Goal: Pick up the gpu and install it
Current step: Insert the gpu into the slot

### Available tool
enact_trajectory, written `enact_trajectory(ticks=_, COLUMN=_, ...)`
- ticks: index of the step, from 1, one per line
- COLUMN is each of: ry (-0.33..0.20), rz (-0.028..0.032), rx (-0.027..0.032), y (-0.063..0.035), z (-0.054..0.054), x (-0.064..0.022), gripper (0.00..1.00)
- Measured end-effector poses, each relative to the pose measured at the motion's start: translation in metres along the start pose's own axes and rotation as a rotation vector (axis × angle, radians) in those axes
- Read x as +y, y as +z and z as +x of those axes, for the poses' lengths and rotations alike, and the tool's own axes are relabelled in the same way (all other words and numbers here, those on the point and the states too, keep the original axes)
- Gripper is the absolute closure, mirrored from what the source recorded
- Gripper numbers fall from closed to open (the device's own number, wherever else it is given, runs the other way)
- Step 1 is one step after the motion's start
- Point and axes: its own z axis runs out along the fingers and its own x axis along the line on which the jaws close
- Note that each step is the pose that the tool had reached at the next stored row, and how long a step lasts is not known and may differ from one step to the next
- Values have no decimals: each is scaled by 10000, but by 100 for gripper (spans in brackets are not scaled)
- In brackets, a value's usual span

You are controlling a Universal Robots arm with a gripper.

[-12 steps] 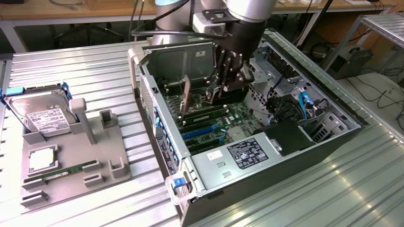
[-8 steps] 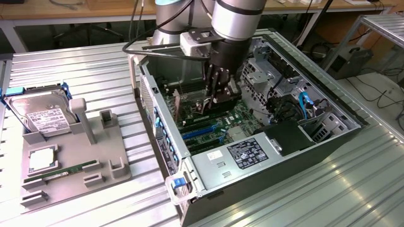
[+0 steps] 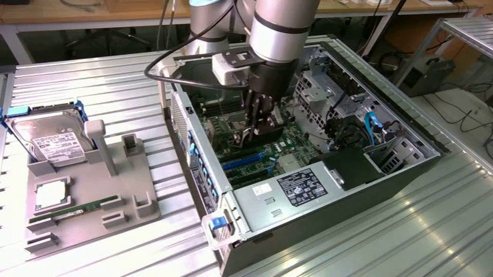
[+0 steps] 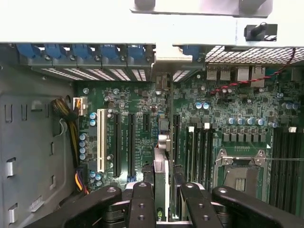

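My gripper (image 3: 259, 122) reaches down into the open computer case (image 3: 204, 173), just over the motherboard (image 3: 289, 147). It is shut on the gpu (image 3: 267, 133), a thin black card held upright on its edge. In the wrist view the gpu (image 4: 160, 159) shows edge-on between the black fingers (image 4: 142, 204) of the gripper (image 4: 161, 202). It stands over the motherboard (image 4: 228, 109), in line with the black expansion slots (image 4: 130, 142) and pointing toward the rear bracket openings (image 4: 164, 76). I cannot tell whether its lower edge touches a slot.
On the exterior view's left a grey fixture (image 3: 96, 199) holds the silver hard drive (image 3: 50, 143) and a slim green memory stick (image 3: 77, 209). Inside the case are the power supply (image 3: 297, 186), drive cages (image 3: 320, 86), cables (image 3: 370, 130) and a bare processor socket (image 4: 240, 173).
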Motion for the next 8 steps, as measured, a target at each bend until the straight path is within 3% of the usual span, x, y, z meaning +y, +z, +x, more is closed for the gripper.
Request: enact_trajectory(ticks=8, ry=11, rz=7, rx=55, y=89, z=14, x=6, gripper=74)
